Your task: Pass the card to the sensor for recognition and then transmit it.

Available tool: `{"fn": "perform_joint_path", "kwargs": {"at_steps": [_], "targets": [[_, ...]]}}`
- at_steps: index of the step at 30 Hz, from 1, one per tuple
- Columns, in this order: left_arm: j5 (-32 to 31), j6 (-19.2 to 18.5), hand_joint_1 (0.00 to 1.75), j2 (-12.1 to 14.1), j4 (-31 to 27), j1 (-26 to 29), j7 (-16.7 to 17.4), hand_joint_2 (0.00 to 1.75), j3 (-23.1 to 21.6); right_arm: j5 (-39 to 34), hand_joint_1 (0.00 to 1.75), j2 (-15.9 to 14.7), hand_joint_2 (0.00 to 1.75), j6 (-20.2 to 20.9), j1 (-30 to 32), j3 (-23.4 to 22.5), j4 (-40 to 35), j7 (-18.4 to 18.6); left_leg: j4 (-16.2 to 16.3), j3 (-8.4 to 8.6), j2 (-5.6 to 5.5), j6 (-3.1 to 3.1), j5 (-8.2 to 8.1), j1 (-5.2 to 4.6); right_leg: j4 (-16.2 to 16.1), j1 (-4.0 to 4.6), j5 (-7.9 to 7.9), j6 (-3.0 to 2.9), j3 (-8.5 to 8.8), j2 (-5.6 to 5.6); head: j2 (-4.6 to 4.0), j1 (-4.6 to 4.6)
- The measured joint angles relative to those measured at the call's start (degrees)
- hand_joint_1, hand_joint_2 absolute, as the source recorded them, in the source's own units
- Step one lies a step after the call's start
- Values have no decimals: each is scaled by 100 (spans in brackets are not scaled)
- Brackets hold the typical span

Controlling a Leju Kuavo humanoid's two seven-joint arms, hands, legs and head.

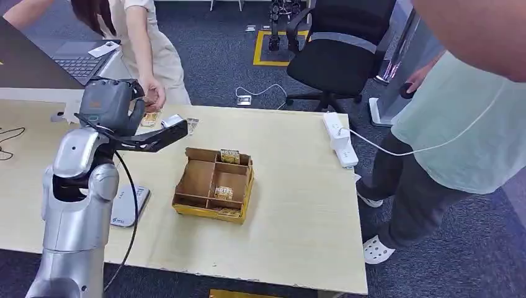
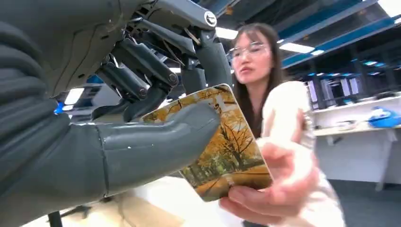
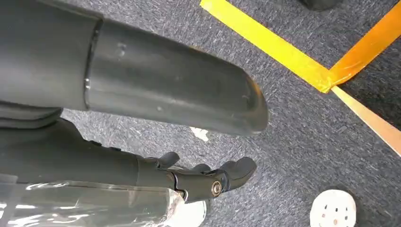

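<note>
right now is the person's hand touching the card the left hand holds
Touching. The left wrist view shows the person's hand gripping the card at its lower edge while the left hand pinches it.

Several cards (image 2: 222,146), one divided box (image 1: 214,184), one power strip (image 1: 339,138), one laptop (image 1: 77,62), two people (image 1: 142,37).
</note>
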Motion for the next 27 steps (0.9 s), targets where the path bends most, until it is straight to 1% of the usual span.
{"fn": "perform_joint_path", "kwargs": {"at_steps": [9,14,15,16,20,27], "targets": [[-65,-2,175,-28,44,-10,0,175,30,0,0,0,0,-9,-5,-7,22,-17,0,-3,-1,0,0,0,0,0,0,0,0,-1,0,2],[-151,17,175,-50,96,-11,-11,175,127,0,0,0,0,-20,-7,-9,28,-28,0,-3,-1,0,0,0,0,0,0,0,0,-1,0,2],[-160,20,28,-55,114,-12,-15,175,140,0,0,0,0,-17,-8,-9,28,-28,0,-3,-2,0,0,0,0,0,0,0,0,-1,0,0],[-168,20,0,-55,124,-13,-17,175,144,0,0,0,0,-17,-8,-9,28,-28,0,-3,-2,0,0,0,0,0,0,0,0,-1,0,0],[-273,125,0,-68,151,-12,-17,175,166,0,0,0,0,-9,-7,-11,28,-13,0,-3,-2,0,0,0,0,0,0,0,0,-1,0,2],[-398,149,0,-90,151,-5,-17,175,266,-20,0,0,0,-9,-6,-11,26,24,0,-3,-2,0,0,0,0,0,0,0,0,-1,0,2]]}}
